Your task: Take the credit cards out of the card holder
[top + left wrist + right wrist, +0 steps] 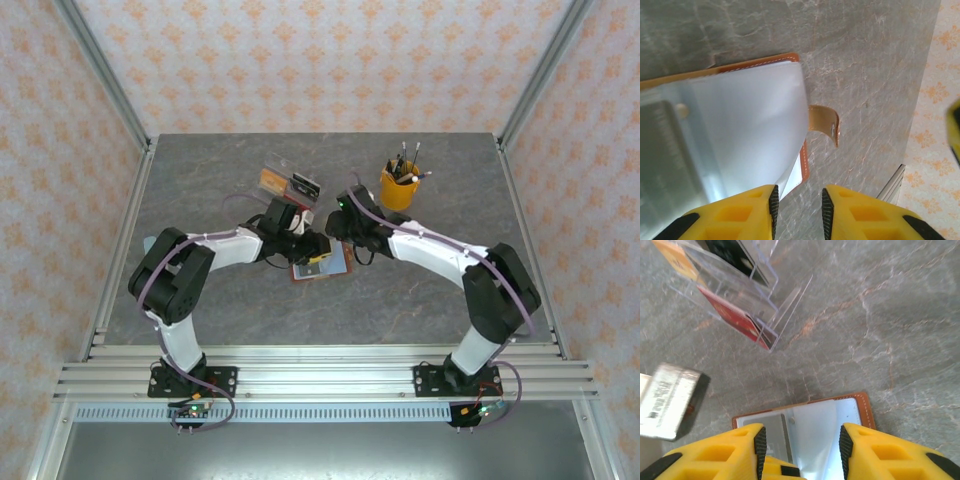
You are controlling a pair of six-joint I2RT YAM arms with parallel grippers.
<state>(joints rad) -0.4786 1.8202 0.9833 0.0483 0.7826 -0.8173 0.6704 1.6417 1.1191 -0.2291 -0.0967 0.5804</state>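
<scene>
**Top view.** Your card holder [325,268] lies open and flat near the middle of the grey table [250,160]. Its long axis runs roughly left to right, with the right end tipped slightly away from the bases. The left arm [220,245] and right arm [440,250] reach in from either side, and their ends meet over it. A clear stand [290,183] sits just beyond it. A yellow cup [398,188] of pens stands to the right of the stand.

**Left wrist.** The holder's brown leather edge runs across the picture, with a pale see-through sleeve [755,110] spread below it. The closing strap [824,120] sticks out from the holder's right side and curls upward. The left gripper [797,210] is released: its fingers [740,215] are parted, with bare table in the gap. The sleeve's lower corner ends just beside one finger, and you cannot tell whether they touch.

**Right wrist.** The right gripper [800,450] is also released. Its fingers stand wide apart over the holder and clamp nothing. The holder's far edge runs across the picture, with its leather border at the right end. A grey card-shaped rectangle [772,432] shows through the sleeve. In the stand beyond are a red card [732,317], a black card [730,252] and an orange card [672,255].
</scene>
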